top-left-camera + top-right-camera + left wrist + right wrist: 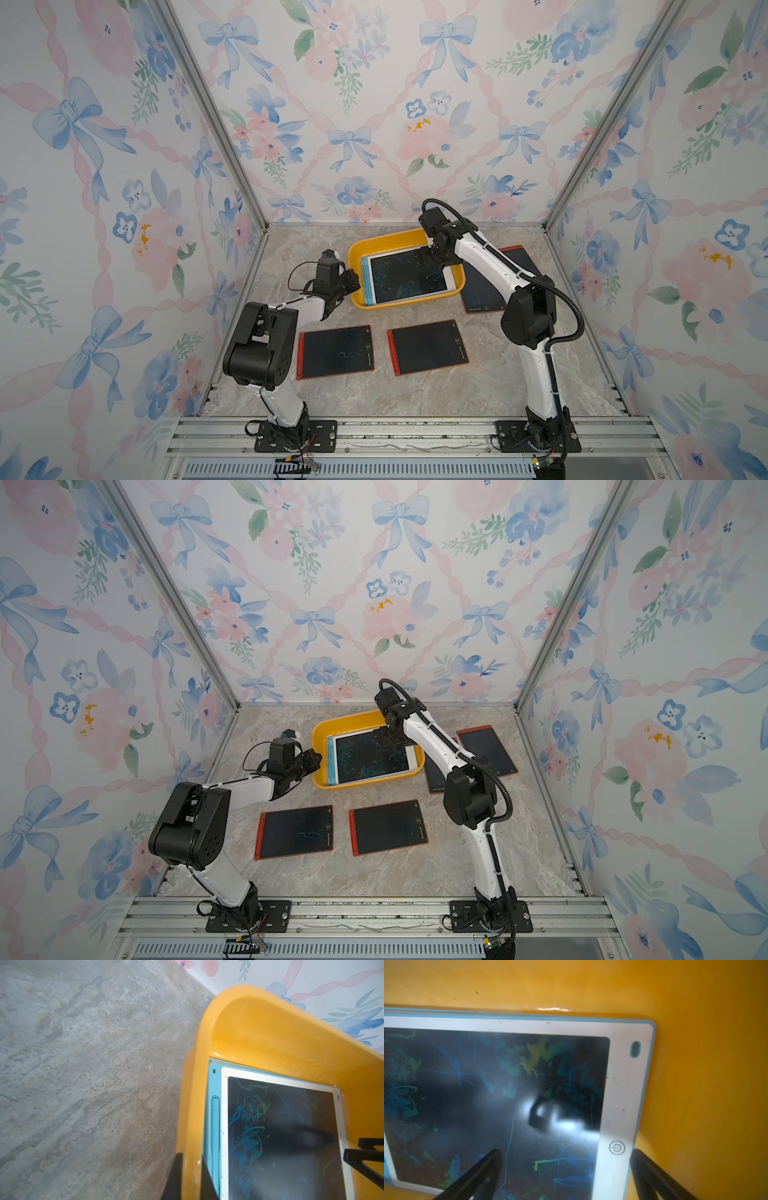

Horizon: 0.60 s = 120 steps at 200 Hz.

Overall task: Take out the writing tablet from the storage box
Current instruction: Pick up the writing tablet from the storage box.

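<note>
The yellow-orange storage box (374, 243) (340, 725) stands at the back middle of the marble table. Inside it lies a white-framed writing tablet (409, 276) (508, 1084) with scribbles on its dark screen. It rests on top of a light blue tablet (215, 1126). My left gripper (192, 1178) (353, 279) is shut on the box's left wall, one finger outside and one inside. My right gripper (565, 1154) (428, 259) is open inside the box. One of its fingers is over the screen and the other is past the tablet's right edge, beside the power button.
Several red-framed tablets lie flat on the table: two in front of the box (336, 351) (428, 347), and others to its right (486, 750), partly under my right arm. Wallpapered walls close in the back and both sides.
</note>
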Motion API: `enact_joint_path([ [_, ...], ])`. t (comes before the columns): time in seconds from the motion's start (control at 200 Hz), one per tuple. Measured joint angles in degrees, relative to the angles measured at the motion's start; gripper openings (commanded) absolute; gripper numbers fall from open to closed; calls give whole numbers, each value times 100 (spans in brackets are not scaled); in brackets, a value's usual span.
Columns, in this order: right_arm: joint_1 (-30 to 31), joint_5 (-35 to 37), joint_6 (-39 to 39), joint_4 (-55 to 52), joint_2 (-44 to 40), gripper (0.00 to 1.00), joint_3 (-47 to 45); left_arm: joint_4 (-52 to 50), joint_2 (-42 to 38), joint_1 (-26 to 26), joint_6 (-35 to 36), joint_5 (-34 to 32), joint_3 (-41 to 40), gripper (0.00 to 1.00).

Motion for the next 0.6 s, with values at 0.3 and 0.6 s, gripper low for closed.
enact_joint_path([
  [0.3,24,234,31,361,39,97,-555,59,-96,-76,-15,-330,-17,0],
  [0.6,-157,-289,245,946,39,97,-1263,-39,-160,-203,74,-619,-79,0],
])
